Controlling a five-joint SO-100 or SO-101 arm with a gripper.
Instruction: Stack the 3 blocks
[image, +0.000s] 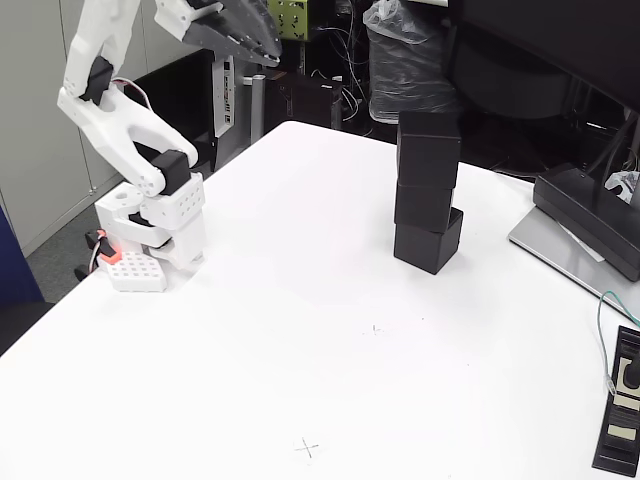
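Tool (262, 45) raised at upper left of the fixed view, jaws nearly shut, holding nothing.
Three black blocks (427, 192) stand stacked, slightly askew, on the white table (300, 350), well apart from the arm.

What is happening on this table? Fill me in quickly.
A white robot arm sits at the table's left edge in the fixed view, folded back with its gripper raised high and holding nothing. Three black blocks are stacked in a tower: bottom block, middle block, top block. The tower looks slightly uneven but stands apart from the arm.
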